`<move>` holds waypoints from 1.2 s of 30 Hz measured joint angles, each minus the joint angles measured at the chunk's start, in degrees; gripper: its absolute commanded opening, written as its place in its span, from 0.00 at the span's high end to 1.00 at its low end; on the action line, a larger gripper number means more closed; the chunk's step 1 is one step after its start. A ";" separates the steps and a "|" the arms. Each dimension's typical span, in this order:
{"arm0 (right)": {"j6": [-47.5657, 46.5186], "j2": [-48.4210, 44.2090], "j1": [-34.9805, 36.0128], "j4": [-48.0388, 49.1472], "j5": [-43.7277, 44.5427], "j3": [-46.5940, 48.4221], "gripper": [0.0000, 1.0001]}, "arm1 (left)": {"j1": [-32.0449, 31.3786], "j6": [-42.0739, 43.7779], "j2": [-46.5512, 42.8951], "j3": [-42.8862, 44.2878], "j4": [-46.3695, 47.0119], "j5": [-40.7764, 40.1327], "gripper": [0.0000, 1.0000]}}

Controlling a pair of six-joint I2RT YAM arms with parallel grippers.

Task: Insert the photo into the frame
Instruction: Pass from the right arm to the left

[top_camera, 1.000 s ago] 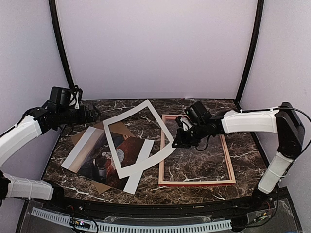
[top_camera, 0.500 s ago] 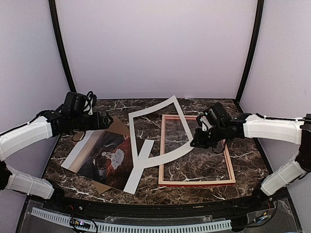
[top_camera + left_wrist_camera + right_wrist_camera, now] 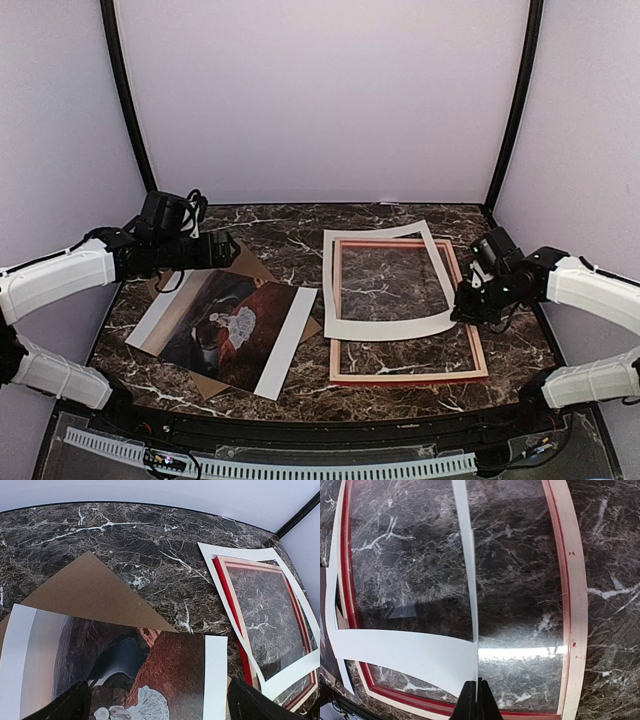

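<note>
On marble table (image 3: 300, 225), one photo (image 3: 230, 325), one frame (image 3: 410, 377), one mat (image 3: 385, 327) pinched by right fingers (image 3: 468, 702), left fingers (image 3: 65, 707) apart

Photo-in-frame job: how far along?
Done: nothing seated yet. In hand: right tool pinches the white mat, held over the frame. Remaining: the photo lies on the brown board beside the frame, open left tool above it; it isn't in the frame yet.

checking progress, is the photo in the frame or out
Out. The photo lies face up on the brown board, left of the frame; only the white mat overlaps the frame.
</note>
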 measured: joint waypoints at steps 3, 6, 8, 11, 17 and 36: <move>0.04 -1.53 -0.44 -2.78 1.11 0.00 1.00 | 0.00 0.26 0.42 0.00 0.46 0.09 0.02; 0.11 -3.21 -0.44 -4.11 1.36 0.04 1.00 | -0.02 0.37 1.20 0.00 1.27 0.28 0.02; 0.02 -2.95 -0.44 -4.17 0.96 0.50 1.00 | -0.04 0.55 1.75 0.00 1.55 0.33 0.02; -0.28 0.55 -0.31 -3.61 -0.33 2.69 1.00 | -0.07 0.63 2.25 0.00 1.70 0.48 0.02; -1.31 5.62 1.09 -2.62 -1.51 9.25 1.00 | -0.07 0.72 2.27 0.00 2.21 0.52 0.02; -0.79 -5.55 1.90 -20.13 3.89 20.46 1.00 | -0.07 0.76 2.62 0.00 2.45 0.70 0.02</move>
